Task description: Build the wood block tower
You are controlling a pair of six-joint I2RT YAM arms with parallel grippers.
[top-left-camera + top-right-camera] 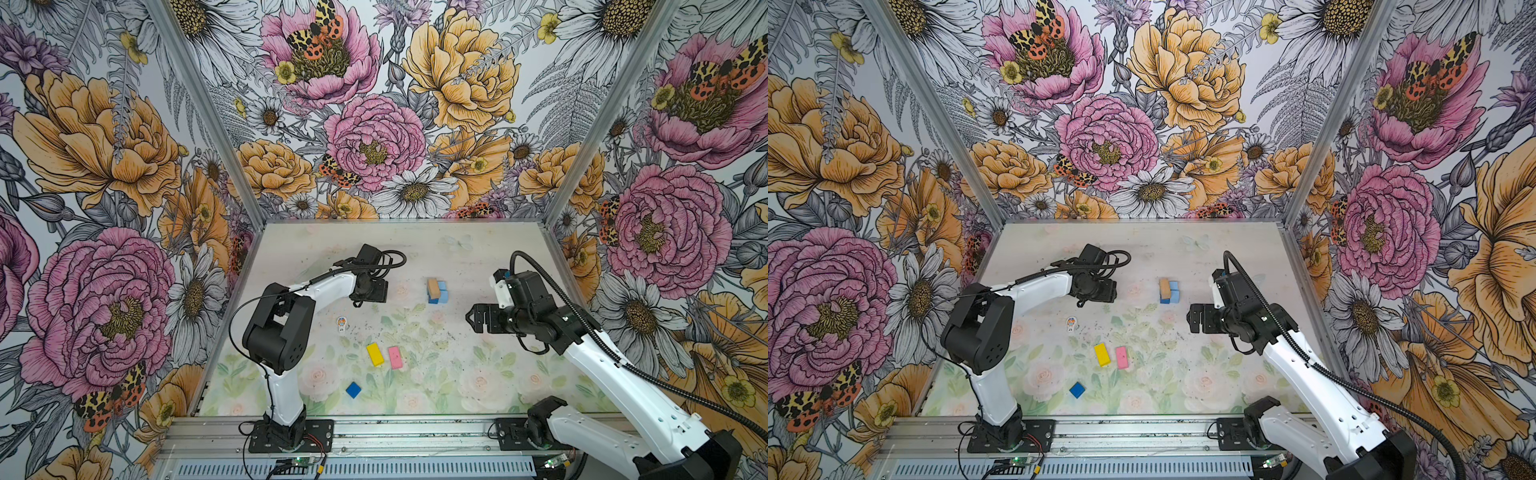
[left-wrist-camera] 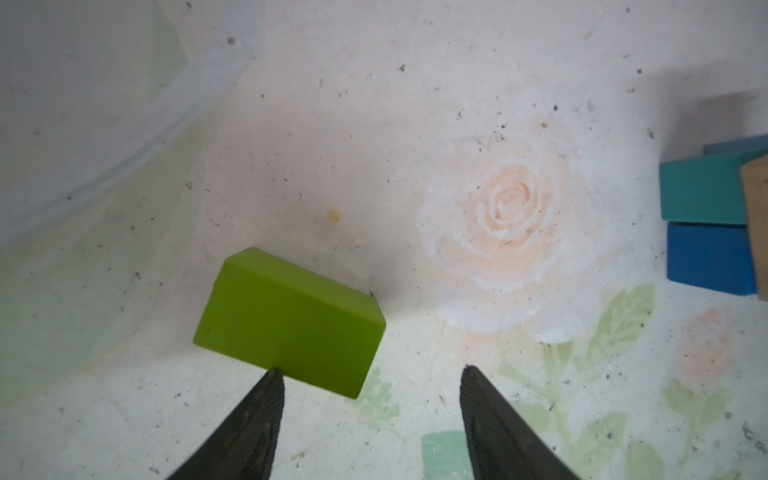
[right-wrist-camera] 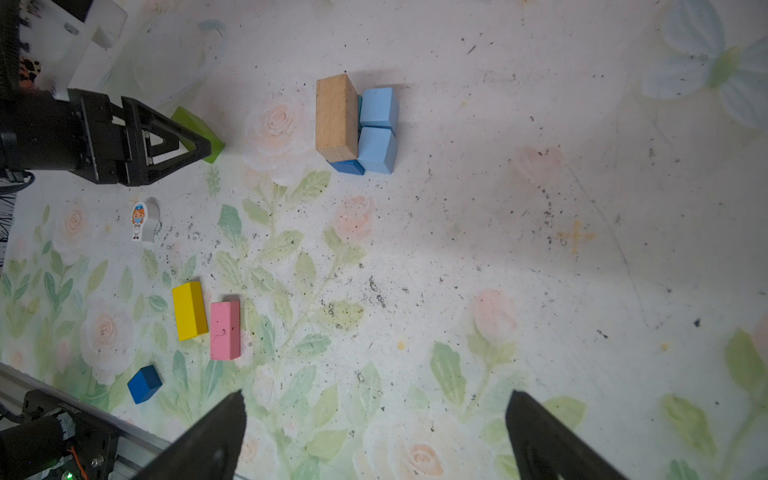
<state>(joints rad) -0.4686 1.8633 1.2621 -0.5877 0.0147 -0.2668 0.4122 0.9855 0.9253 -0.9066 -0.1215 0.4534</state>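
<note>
- Left fingers [image 2: 249, 424] were partway open with nothing clamped. One tip sat right at the edge of the green brick [image 2: 291, 320] and the other was clear of it. Couldn't tell if that first tip actually touched.
- Right fingers [image 3: 216, 436] were spread wide and empty, hanging over a bare patch of the counter [image 1: 478, 257], off to the right of the stack.
- Green brick lay at a skew to the left fingers, apart from the stack and on its left. From the right wrist view it only peeked out behind the left fingertip.
- Tower so far, toward the back middle of the counter: tan brick [image 3: 336, 114] lay flat across a teal cube [image 2: 702, 191] and a dark blue cube [image 3: 348, 166]. Two light blue cubes [image 3: 376, 108] [image 3: 376, 149] were snug against that pile.
- Yellow brick [image 3: 189, 309] and pink brick [image 3: 225, 330] lay side by side nearer the front, close together.
- Loose dark blue cube [image 3: 143, 384] sat nearest the front rail.
- Little white figure [image 3: 139, 220] lay on the counter between the left fingers and the yellow brick.
</note>
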